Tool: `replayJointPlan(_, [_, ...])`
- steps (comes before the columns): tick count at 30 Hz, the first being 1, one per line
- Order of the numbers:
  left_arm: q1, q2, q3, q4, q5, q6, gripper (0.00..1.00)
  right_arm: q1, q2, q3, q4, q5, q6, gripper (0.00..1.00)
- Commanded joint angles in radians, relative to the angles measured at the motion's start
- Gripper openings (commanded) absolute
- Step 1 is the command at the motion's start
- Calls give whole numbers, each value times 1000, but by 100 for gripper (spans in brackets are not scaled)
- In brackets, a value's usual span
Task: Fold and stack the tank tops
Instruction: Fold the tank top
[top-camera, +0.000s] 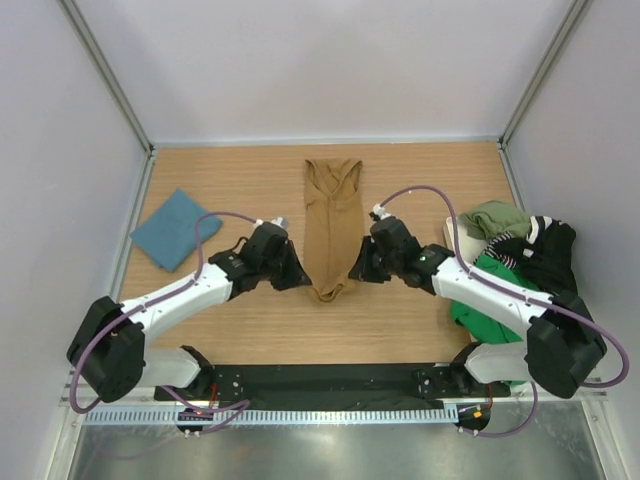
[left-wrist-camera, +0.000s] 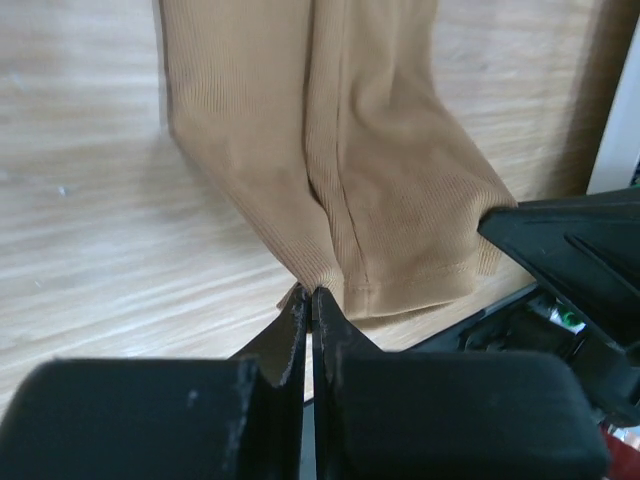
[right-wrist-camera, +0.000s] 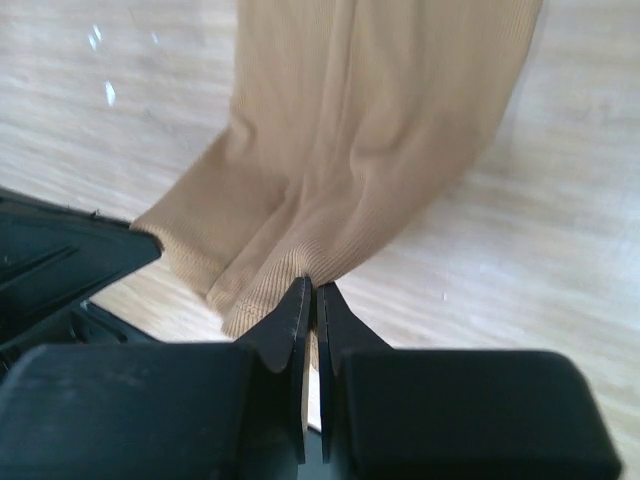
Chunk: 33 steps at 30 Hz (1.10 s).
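Note:
The tan brown tank top (top-camera: 333, 225) lies folded lengthwise into a narrow strip at the table's middle, straps at the far end. My left gripper (top-camera: 301, 278) is shut on its near hem's left corner (left-wrist-camera: 320, 275). My right gripper (top-camera: 357, 270) is shut on the hem's right edge (right-wrist-camera: 320, 262). The hem end is lifted a little off the table. A folded teal blue tank top (top-camera: 176, 229) lies at the left. A heap of green (top-camera: 478, 300), olive (top-camera: 493, 217) and black (top-camera: 548, 255) tops sits at the right.
The wooden table (top-camera: 240, 320) is walled by grey panels on three sides. The arm mounting rail (top-camera: 330, 385) runs along the near edge. Purple cables loop over both arms.

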Motion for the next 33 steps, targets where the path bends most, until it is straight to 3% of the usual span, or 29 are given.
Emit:
replayJointPlan(1, [44,18,84,-51,14,54,0,-48,48,99,-17,4,-61,3])
replayJointPlan(10, [213,251,363,-107,42,142,0,-215,287,340,-34,-81,-126,3])
replayJointPlan(21, [287,614,701,-83,14,211,0,-294,611,665,-95,-36,-151,3])
replayJointPlan(33, [290,655,730,-57,11,234,0,-353,654,650,-49,-42,-132,3])
